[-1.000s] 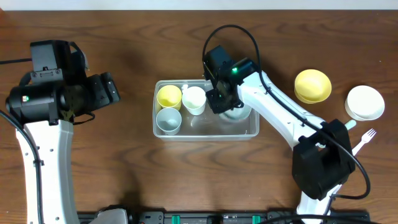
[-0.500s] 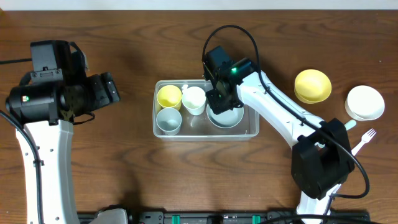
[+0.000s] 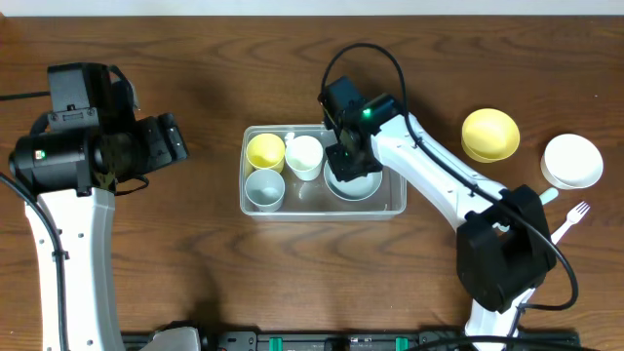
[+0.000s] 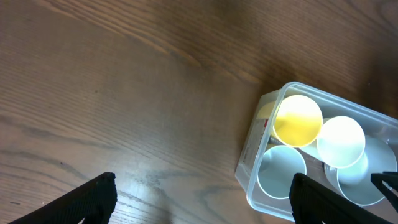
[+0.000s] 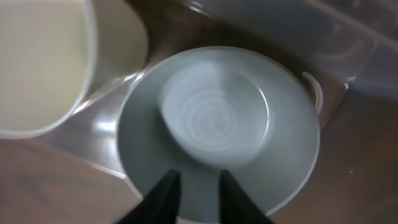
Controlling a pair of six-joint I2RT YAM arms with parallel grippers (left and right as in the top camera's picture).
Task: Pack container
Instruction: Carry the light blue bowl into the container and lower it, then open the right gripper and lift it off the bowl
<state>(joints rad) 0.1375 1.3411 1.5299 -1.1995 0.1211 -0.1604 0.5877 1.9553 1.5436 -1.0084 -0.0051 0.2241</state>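
The clear rectangular container stands at the table's middle. It holds a yellow cup, a white cup, a pale blue cup and a pale grey-blue bowl. My right gripper hangs just over the bowl's left side. In the right wrist view its fingers are slightly apart above the bowl, holding nothing, with the white cup at the left. My left gripper is wide open and empty above bare table, left of the container.
A yellow bowl stands upright right of the container. A white bowl sits at the far right, with a white plastic fork below it. The right arm reaches across the container's right half.
One second ago the right gripper held the bowl tilted over the container's right end. The bowl now lies flat in the container. The left arm has not moved.
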